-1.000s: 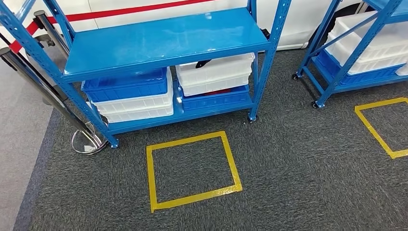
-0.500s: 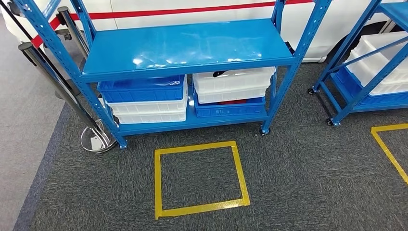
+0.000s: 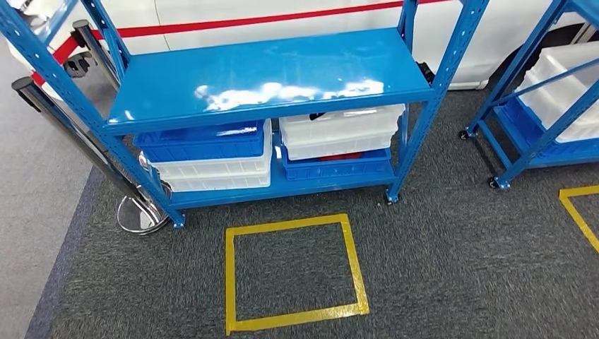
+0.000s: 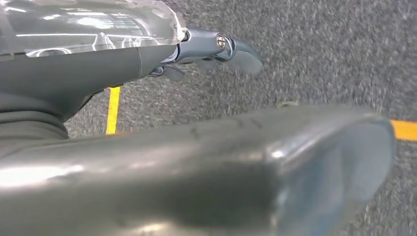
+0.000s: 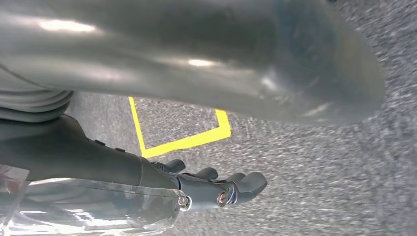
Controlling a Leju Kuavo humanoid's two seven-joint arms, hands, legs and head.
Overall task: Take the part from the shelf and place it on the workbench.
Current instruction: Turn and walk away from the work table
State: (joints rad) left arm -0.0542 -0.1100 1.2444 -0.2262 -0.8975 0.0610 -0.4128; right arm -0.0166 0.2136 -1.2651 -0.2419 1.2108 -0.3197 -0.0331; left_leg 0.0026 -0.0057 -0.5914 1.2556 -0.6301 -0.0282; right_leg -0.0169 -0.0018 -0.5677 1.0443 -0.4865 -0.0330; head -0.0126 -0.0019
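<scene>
A blue shelf (image 3: 268,78) stands just beyond a yellow floor square (image 3: 293,272). Stacked bins (image 3: 339,134) fill its lower tier; a dark shape there may be the part. Left hand (image 4: 216,49) and right hand (image 5: 216,184) hang over carpet, fingers loosely apart, holding nothing. No desk is visible.

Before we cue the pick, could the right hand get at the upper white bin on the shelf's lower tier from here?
Probably not yet: the right hand hangs over carpet, and the white bin sits under the blue shelf.
</scene>
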